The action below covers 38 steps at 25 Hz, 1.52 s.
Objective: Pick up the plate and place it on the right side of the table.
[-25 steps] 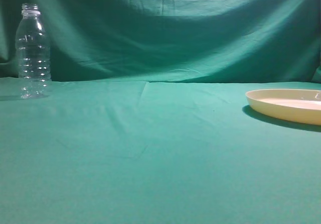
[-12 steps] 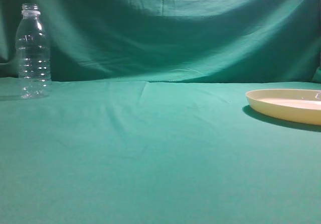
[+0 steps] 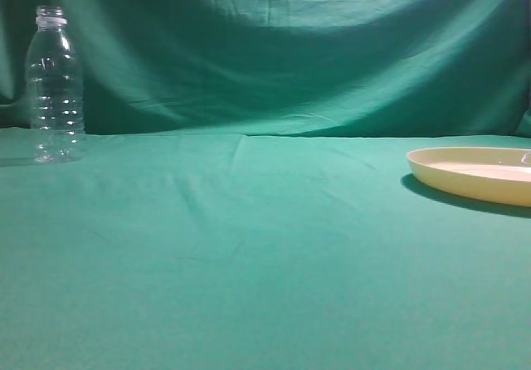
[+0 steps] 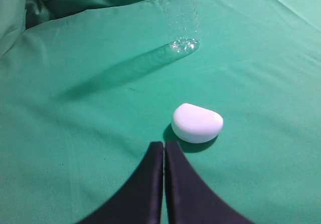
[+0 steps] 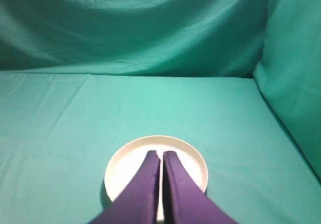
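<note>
Both pincers are showing closed and empty: the left pincer [image 4: 164,148] is hanging above the teal-green worktop [image 3: 265,254] with its dark fingers pressed together, and the right pincer [image 5: 161,158] is hovering over the plate [image 5: 156,170] with its purple-tinted fingers meeting at a thin seam, gripping nothing.

From the plate as landmark — it is sitting flat on the worktop at the far right in the exterior view [image 3: 474,173], cut off by the frame edge and casting a shadow to its left. Its cream-yellow rim is ringing the right pincer's fingertips in the right wrist view; whether those tips are touching it cannot be told.

Far to the left of the plate, near the folded backdrop [image 3: 282,46], a clear plastic bottle [image 3: 55,84] is standing upright. A small white rounded object [image 4: 197,122] is lying just ahead of the left pincer, between it and the bottle's base.
</note>
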Each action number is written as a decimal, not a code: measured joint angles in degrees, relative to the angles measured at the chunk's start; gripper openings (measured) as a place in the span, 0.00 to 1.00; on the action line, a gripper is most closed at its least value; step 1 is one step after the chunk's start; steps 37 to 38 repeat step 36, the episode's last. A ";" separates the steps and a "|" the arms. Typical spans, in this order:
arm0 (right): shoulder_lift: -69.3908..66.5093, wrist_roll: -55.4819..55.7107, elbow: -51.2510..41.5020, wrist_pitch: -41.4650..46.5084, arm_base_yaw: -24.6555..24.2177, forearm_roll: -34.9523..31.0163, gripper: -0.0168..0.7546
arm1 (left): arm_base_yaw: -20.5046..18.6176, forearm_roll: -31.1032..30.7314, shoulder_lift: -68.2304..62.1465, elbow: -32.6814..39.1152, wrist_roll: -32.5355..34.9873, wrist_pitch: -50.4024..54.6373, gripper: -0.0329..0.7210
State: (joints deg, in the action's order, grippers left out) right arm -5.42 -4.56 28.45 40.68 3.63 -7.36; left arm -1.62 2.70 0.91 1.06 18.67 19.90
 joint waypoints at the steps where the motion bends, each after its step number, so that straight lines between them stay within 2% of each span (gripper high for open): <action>1: 1.67 0.00 -2.08 -2.17 0.29 0.30 0.02 | 0.00 0.00 0.00 0.00 0.00 0.00 0.04; 4: 5.86 0.13 -9.60 -7.75 0.57 1.17 0.02 | 0.00 0.00 0.00 0.00 0.00 0.00 0.04; 11: 6.13 0.13 -23.81 -16.10 0.66 3.13 0.02 | 0.00 0.00 0.00 0.00 0.00 0.00 0.04; 15: 6.13 0.37 -29.35 -19.50 0.79 3.13 0.02 | 0.00 0.00 0.00 0.00 0.00 0.00 0.04; 38: 6.13 2.76 -30.01 -19.09 0.79 2.93 0.02 | 0.00 0.00 0.00 0.00 0.00 0.00 0.04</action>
